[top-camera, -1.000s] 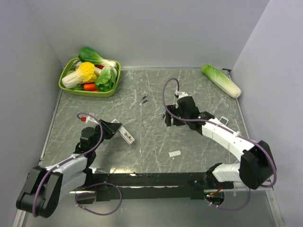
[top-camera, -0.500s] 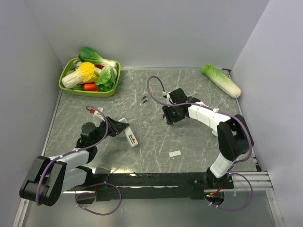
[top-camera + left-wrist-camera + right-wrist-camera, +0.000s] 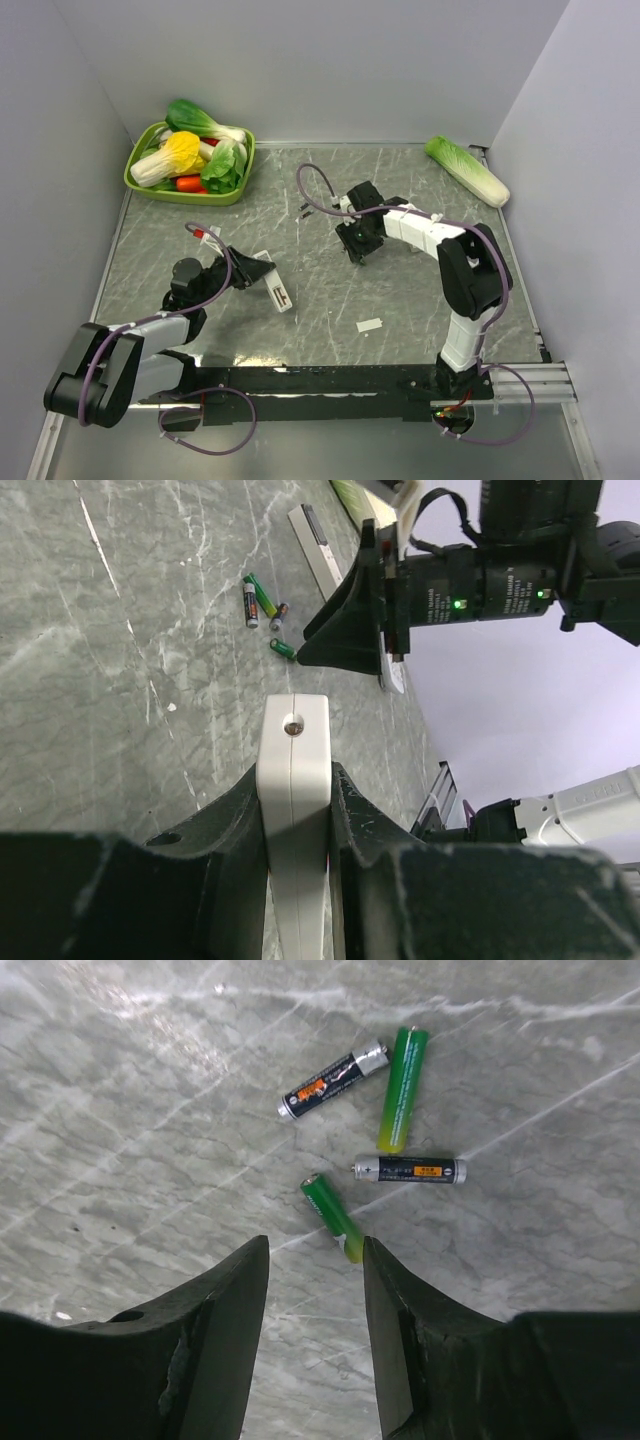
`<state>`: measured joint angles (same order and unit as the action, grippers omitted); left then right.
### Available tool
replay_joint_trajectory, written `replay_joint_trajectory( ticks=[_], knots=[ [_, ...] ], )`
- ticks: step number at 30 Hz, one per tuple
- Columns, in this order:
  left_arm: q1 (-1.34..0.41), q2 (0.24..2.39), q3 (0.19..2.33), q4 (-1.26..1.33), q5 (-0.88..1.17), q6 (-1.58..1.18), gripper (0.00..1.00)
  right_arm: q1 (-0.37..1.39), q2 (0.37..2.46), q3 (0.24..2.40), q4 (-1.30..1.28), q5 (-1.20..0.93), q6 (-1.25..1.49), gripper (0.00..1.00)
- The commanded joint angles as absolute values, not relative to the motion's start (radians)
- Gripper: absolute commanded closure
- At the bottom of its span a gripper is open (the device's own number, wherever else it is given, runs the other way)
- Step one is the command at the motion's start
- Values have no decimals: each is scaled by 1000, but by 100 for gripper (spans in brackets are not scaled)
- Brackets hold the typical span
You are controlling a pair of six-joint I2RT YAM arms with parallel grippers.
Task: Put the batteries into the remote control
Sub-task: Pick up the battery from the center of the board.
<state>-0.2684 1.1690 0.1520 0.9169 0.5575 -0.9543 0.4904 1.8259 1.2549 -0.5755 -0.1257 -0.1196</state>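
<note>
top view: the left gripper (image 3: pixel 262 275) has the remote control (image 3: pixel 279 293) pinched at mid-left of the table (image 3: pixel 420 310). the right gripper (image 3: pixel 357 247) is low near the batteries (image 3: pixel 305 209), further back. from up here the cells are specks, so i can't tell which is which.

left wrist view: jaws pressed on the remote control's (image 3: pixel 293 730) broad faces, its end poking forward. the risk, as i judge it: gripped by those flat faces, it could twist when a cell gets pushed in.

right wrist view: jaws spread, nothing between the fingertips (image 3: pixel 235 1290). the nearer green battery (image 3: pixel 333 1217) lies just ahead, slanted, its tip close beside one finger. the other green one (image 3: pixel 402 1088) sits beyond, with two dark cells (image 3: pixel 333 1080) crowding it. danger here: closing on a slanted cell may roll it away, or overreaching may grab a dark cell by mistake.
</note>
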Motion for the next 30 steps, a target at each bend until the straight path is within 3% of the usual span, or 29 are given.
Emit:
replay_joint_trajectory(
  ticks=[1, 20, 30],
  knots=[
    [-264, 1175, 190, 991, 584, -936, 99, 494, 1850, 1299, -618, -133, -163, 50],
    [-265, 1190, 195, 992, 595, -942, 98, 558, 1954, 1359, -653, -60, -192, 60],
    [-267, 1198, 195, 997, 597, -945, 98, 580, 1996, 1407, -673, -17, -158, 60]
  ],
)
